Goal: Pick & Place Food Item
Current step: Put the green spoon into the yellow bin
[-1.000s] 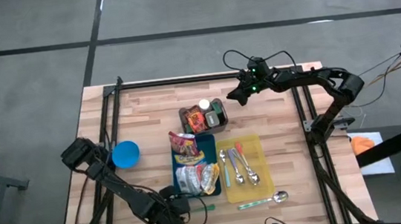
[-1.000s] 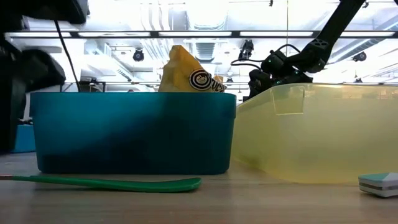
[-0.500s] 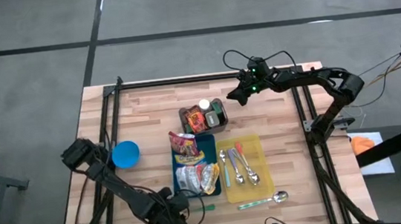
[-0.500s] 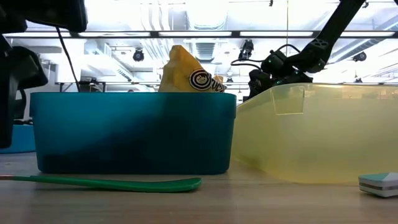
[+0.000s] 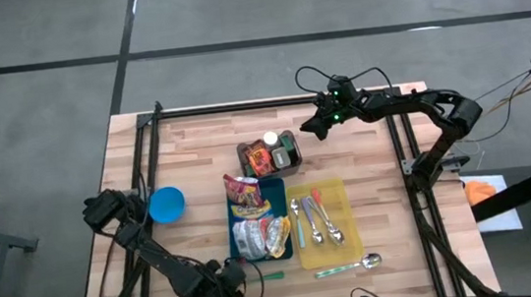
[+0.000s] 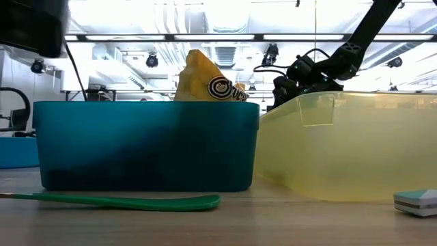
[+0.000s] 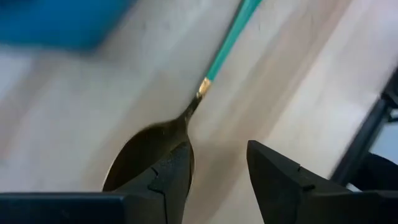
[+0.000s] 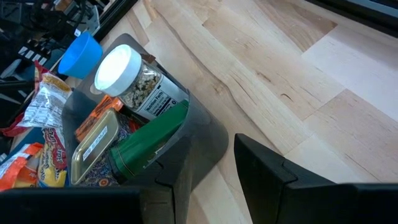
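Note:
A dark bin (image 5: 268, 155) at mid table holds food items: a white-lidded jar (image 8: 134, 78), a green can (image 8: 149, 143) and a flat tin (image 8: 99, 140). My right gripper (image 8: 211, 180) hovers open just right of it (image 5: 317, 125), holding nothing. In front, a blue bin (image 5: 277, 199) holds snack packets (image 5: 244, 195). A green-handled spoon (image 5: 267, 276) lies flat near the front edge. My left gripper (image 7: 217, 149) stands open above the spoon's bowl (image 7: 146, 158), pointing steeply down (image 5: 231, 291). I cannot tell whether one finger touches the bowl.
A yellow tray (image 5: 338, 198) with several spoons sits right of the blue bin. A silver spoon (image 5: 349, 265) lies in front of it. A blue bowl (image 5: 166, 204) stands at the left. Black frame rails run along the table's sides.
My left arm has shifted a little toward the table's near edge and sunk slightly, and its wrist has rolled about its own line. Its dark bulk has mostly moved out of the low view's left side. The spoon has not moved.

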